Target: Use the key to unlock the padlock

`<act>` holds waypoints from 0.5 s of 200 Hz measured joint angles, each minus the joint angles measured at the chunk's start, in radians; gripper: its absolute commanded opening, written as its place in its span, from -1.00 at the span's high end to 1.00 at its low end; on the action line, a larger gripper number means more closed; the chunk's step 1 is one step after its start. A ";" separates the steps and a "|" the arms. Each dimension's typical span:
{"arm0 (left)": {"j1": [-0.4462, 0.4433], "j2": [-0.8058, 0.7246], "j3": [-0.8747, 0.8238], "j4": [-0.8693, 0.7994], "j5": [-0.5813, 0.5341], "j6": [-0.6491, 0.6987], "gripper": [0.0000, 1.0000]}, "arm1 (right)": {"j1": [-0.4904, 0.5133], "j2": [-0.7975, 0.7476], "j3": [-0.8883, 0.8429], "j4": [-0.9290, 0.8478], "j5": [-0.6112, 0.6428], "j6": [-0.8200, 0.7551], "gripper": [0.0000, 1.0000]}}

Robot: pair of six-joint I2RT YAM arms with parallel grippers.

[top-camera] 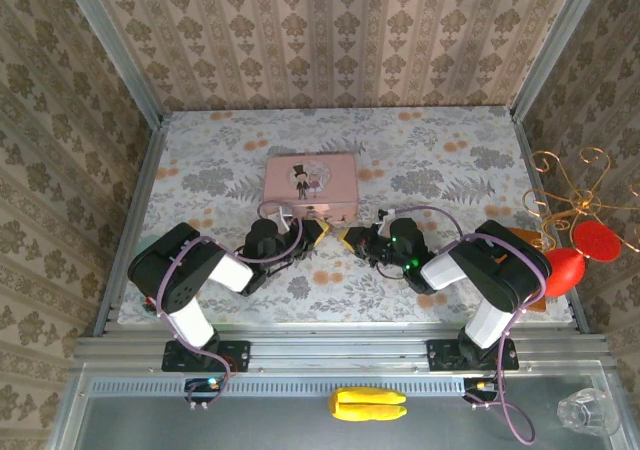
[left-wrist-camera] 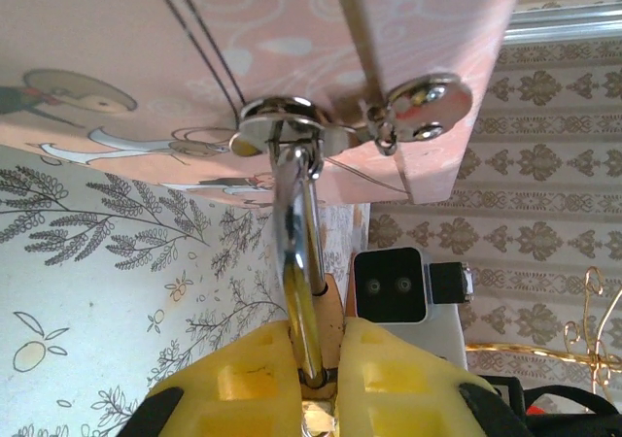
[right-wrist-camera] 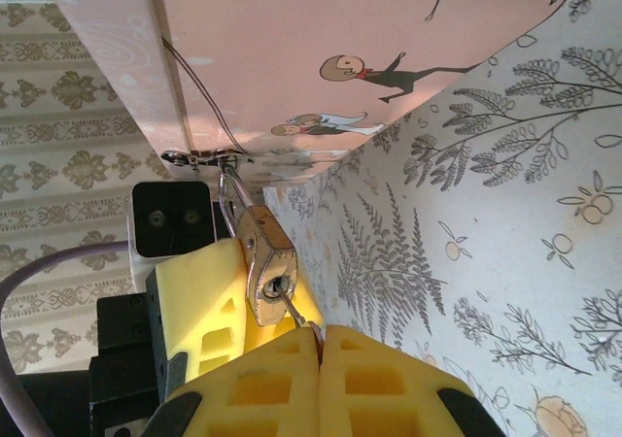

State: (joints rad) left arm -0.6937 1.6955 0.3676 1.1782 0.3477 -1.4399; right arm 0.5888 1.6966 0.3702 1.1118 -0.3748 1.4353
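Underneath all: floral table (top-camera: pixel 200 160), patterned walls on three sides. Near its middle, a pink tin (top-camera: pixel 310 183), lying flat, cartoon couple on the lid, front wall facing the arm bases. Seen from the top, both arms folded low before the tin, one from each side, yellow tips almost meeting just short of that front wall.

Next down, the left gripper (left-wrist-camera: pixel 316 359): squeezed narrow on the padlock, one yellow pad on each side of the silvery shackle (left-wrist-camera: pixel 299 252), with a strip of brass body between them. Opposite it, the right gripper (right-wrist-camera: pixel 319 345): pads pressed flat against each other, pinching the key, its head hidden in the seam.

On the tin's front edge, a silver hasp (left-wrist-camera: pixel 284 121), with the shackle threaded through its loop.

Smaller still, the padlock (right-wrist-camera: pixel 269 262): hanging from the hasp just off the tin's front wall, tilted, above the table, keyhole face turned toward the right wrist camera. Whether the shackle is sprung or latched: cannot tell.

Smallest, the key (right-wrist-camera: pixel 294 309): thin dark sliver, tip seated in the keyhole, shank slanting down into the right pads.
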 measured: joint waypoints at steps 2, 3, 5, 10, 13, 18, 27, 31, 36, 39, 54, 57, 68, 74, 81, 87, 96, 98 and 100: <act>0.001 0.000 0.000 0.000 0.001 0.000 1.00 | 0.000 0.000 -0.002 0.000 0.000 0.000 1.00; 0.001 0.000 0.000 0.000 0.002 0.000 1.00 | 0.000 0.000 -0.002 0.000 0.000 0.000 1.00; 0.002 0.000 0.000 0.000 0.005 0.000 1.00 | 0.000 0.000 -0.003 0.000 0.000 0.000 1.00; 0.002 0.000 0.000 -0.001 0.008 0.001 1.00 | 0.000 0.000 -0.005 0.001 0.000 0.000 1.00; 0.003 0.000 0.000 -0.001 0.010 0.002 1.00 | 0.000 -0.001 -0.006 0.001 0.000 0.000 1.00; 0.003 0.000 0.000 -0.002 0.013 0.003 1.00 | 0.000 -0.001 -0.008 0.003 0.000 0.000 1.00; 0.006 0.000 0.000 -0.002 0.019 0.004 1.00 | 0.000 -0.001 -0.011 0.007 0.000 0.000 1.00; 0.007 0.000 0.000 -0.003 0.021 0.004 1.00 | 0.000 -0.002 -0.013 0.007 0.000 0.000 1.00; 0.008 0.000 0.000 -0.003 0.023 0.004 1.00 | 0.000 -0.002 -0.013 0.007 0.000 0.000 1.00; 0.009 0.000 0.000 -0.003 0.024 0.004 1.00 | 0.000 -0.002 -0.013 0.007 0.000 0.000 1.00; 0.009 0.000 0.000 -0.003 0.026 0.004 1.00 | 0.000 -0.002 -0.014 0.007 0.000 0.000 1.00; 0.009 0.000 0.000 -0.003 0.026 0.004 1.00 | 0.000 -0.002 -0.014 0.007 0.000 0.000 1.00; 0.009 0.000 0.000 -0.003 0.026 0.004 1.00 | 0.000 -0.003 -0.014 0.007 0.000 0.000 1.00; 0.009 0.000 0.000 -0.003 0.026 0.004 1.00 | 0.000 -0.003 -0.014 0.007 0.000 0.000 1.00; 0.009 0.000 0.000 -0.003 0.026 0.005 1.00 | 0.000 -0.006 -0.014 0.007 0.000 0.000 1.00; 0.009 0.000 0.000 -0.003 0.026 0.005 1.00 | 0.000 -0.009 -0.014 0.007 0.000 0.000 1.00; 0.009 0.000 0.000 -0.003 0.027 0.005 1.00 | 0.000 -0.015 -0.014 0.007 0.000 -0.001 1.00; 0.009 0.000 0.000 -0.003 0.026 0.005 1.00 | 0.000 -0.017 -0.014 0.007 0.000 0.000 1.00; 0.009 0.000 0.000 -0.003 0.027 0.006 1.00 | 0.000 -0.019 -0.014 0.007 0.000 -0.001 1.00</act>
State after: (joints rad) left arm -0.6846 1.6955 0.3679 1.1748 0.3744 -1.4342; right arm 0.5888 1.6779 0.3561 1.1187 -0.3748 1.4345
